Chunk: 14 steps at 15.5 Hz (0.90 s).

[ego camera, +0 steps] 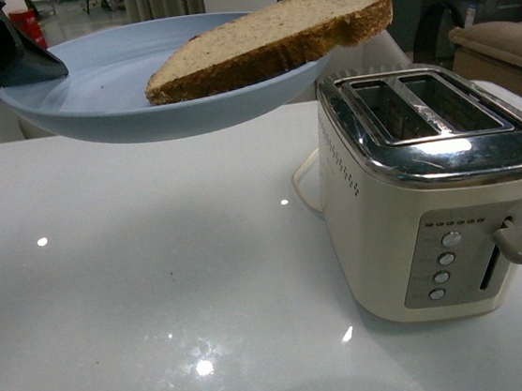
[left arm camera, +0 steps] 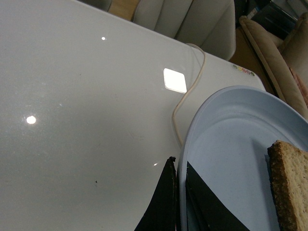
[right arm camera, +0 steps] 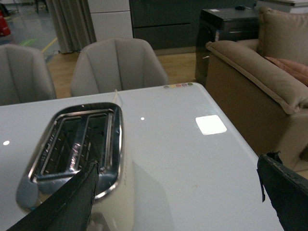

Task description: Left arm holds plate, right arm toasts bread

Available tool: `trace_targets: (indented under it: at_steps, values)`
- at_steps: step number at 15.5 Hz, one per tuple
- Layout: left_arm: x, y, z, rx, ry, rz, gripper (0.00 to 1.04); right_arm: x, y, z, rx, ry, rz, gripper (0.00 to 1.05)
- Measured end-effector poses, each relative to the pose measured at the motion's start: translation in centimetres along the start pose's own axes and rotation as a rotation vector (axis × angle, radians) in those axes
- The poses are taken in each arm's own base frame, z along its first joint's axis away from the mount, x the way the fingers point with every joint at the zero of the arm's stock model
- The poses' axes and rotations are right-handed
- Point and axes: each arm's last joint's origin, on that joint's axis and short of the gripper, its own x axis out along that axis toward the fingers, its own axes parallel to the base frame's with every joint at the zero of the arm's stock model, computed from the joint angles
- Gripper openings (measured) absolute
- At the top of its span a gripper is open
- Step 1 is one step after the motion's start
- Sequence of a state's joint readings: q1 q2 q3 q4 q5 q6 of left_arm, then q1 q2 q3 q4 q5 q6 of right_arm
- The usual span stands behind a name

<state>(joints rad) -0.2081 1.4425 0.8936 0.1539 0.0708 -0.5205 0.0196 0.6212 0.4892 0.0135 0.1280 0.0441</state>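
Bread (ego camera: 271,39): one slice, lying slantwise on the plate (ego camera: 89,92), rounded crust end jutting past the rim toward the toaster (ego camera: 430,186). Plate itself held up off the table (ego camera: 158,283), beside the toaster and a little above its top. Probably light, soft in the crumb and firmer along the darker crust; apt to bend or tear if pinched hard in the middle, and loose enough on the smooth plate to slide if tilted. Best taken, by this reckoning, at the overhanging end, one finger above and one below, close to the crust, then turned on edge for a slot. Left gripper (left arm camera: 178,164) closed thin on the plate's rim, one dark finger inside, one beneath. Right gripper (right arm camera: 177,166) spread wide, holding nothing, hanging on the near side of the toaster, to its right; absent from the front view. By count: one slice, one plate, one toaster with two slots, both empty so far as seen, one lever (ego camera: 519,241) near the top of its track, four round buttons, one pale cord (left arm camera: 186,101) trailing across the table.
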Motion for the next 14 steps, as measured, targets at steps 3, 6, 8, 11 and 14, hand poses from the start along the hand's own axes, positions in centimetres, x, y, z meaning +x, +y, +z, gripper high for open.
trace_targets:
  at_steps: [3,6,8,11,14]
  values:
    - [0.0,0.0,0.0,0.001,-0.001,0.0,0.03,3.8,2.2,4.5,0.001,0.011,0.049,0.98]
    - [0.0,0.0,0.0,0.002,-0.001,0.0,0.03,6.0,4.9,6.2,0.023,0.063,0.126,0.98]
    - [0.0,0.0,0.0,0.001,-0.001,0.0,0.03,7.2,6.5,5.5,0.06,0.155,0.192,0.98]
    - [0.0,0.0,0.0,0.001,-0.001,0.0,0.03,9.3,8.7,3.7,0.203,0.368,0.327,0.98]
    - [0.0,0.0,0.0,0.002,-0.001,0.0,0.03,10.7,10.5,3.2,0.424,0.515,0.45,0.98]
